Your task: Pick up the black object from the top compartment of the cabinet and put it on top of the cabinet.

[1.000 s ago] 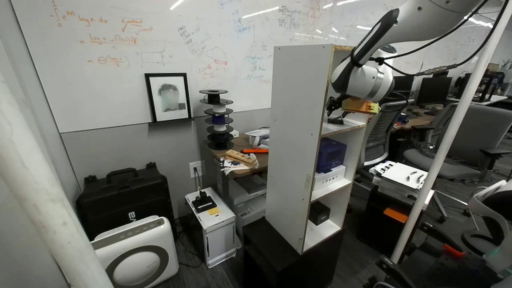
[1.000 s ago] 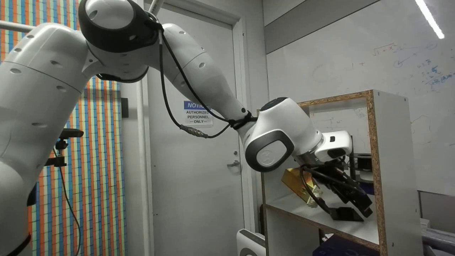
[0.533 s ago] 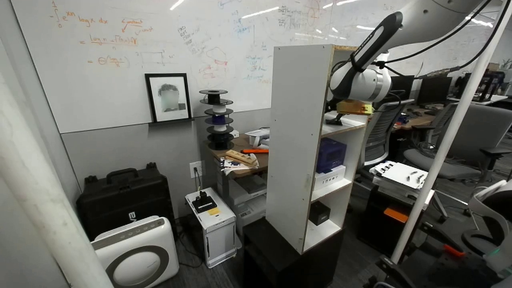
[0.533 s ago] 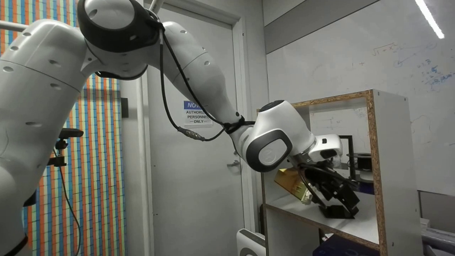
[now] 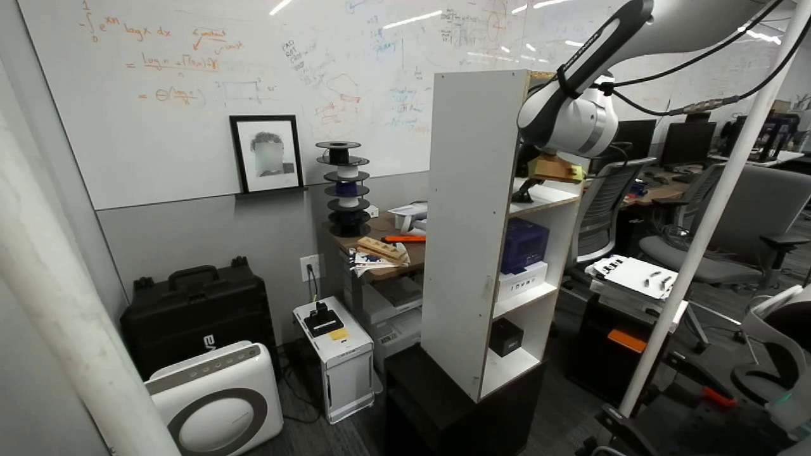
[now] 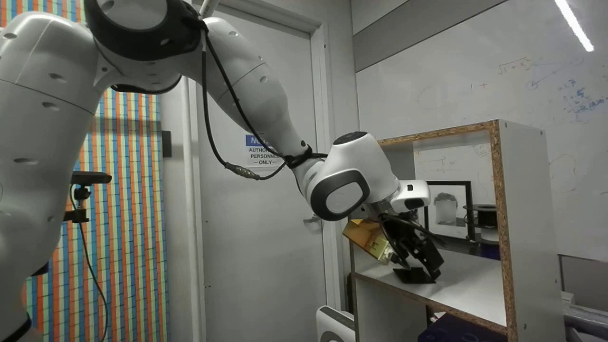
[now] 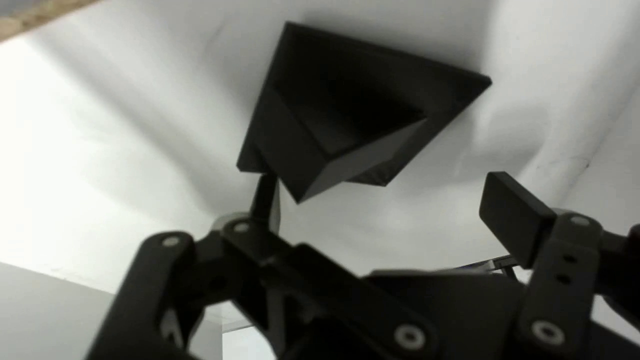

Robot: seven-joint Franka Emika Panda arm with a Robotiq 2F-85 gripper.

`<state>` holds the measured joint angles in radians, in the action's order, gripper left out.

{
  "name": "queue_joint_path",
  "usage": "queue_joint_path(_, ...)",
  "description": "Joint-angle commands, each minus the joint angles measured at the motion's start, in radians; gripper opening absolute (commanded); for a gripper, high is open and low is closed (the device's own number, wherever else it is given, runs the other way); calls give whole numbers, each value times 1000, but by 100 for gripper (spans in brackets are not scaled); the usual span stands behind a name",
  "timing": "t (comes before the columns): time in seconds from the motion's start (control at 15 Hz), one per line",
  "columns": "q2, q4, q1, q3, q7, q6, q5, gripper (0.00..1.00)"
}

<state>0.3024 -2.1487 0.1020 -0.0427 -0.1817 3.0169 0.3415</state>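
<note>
black object (image 7: 345, 110), edge perhaps touching claw (image 7: 386, 190)

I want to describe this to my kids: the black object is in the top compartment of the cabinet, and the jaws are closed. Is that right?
Not quite: the jaws are open, not closed. The wrist view shows the fingers standing apart. The black object is indeed in the top compartment of the cabinet.

Black object (image 7: 345, 107) — matt, cabinet (image 6: 502, 228) — chipboard-edged
</note>
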Motion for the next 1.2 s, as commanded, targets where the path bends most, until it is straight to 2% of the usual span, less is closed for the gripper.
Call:
queue_joint_path(0.0, -74, -66, 9, 4, -29, -33, -7, 100)
queue_joint_path(0.4, -158, -125, 7, -13, -62, -116, -48, 100)
queue_joint_path(1.13, -125, -101, 0, -80, -85, -77, -183, 100)
